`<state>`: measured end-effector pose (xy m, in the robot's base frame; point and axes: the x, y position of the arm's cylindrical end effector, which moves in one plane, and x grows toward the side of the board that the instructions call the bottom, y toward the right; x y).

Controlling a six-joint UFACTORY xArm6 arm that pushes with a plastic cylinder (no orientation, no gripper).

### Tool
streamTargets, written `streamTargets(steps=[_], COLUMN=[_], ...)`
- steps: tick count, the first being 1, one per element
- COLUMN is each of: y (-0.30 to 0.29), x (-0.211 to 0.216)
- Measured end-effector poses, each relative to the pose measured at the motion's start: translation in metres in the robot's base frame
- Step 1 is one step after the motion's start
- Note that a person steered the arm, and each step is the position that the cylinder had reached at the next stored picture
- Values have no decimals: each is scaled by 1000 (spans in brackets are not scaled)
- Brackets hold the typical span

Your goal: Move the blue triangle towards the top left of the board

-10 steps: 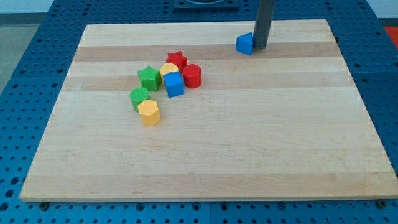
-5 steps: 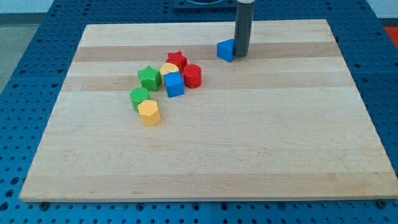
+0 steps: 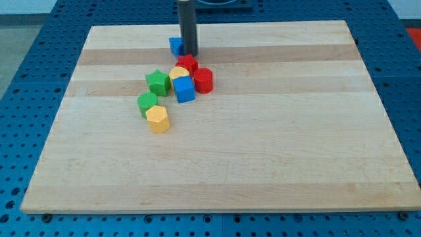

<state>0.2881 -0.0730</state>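
Note:
The blue triangle point(image 3: 175, 45) lies near the view's top, left of the board's middle, partly hidden behind my rod. My tip point(image 3: 190, 54) touches its right side. Just below the tip is a cluster: a red star point(image 3: 187, 64), a red cylinder point(image 3: 203, 79), a yellow half-round block point(image 3: 177, 72), a blue cube point(image 3: 184, 89), a green star point(image 3: 158, 81), a green block point(image 3: 147, 102) and a yellow hexagon point(image 3: 158, 118).
The wooden board point(image 3: 296, 145) rests on a blue perforated table point(image 3: 20, 79). The red star sits very close under my tip.
My tip has slid left along the view's top, pushing the blue triangle from the right of centre to left of centre. The cluster has not moved.

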Motion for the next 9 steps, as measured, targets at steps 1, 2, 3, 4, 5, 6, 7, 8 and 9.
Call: streamTargets(steps=[1,2,3,4,5,6,7,8,9], y=[-32,-62,-81,-80,-74,-66,-61,-71,-100], x=[-4,-14,-23,-31,-44,-60,-77,-80,-78])
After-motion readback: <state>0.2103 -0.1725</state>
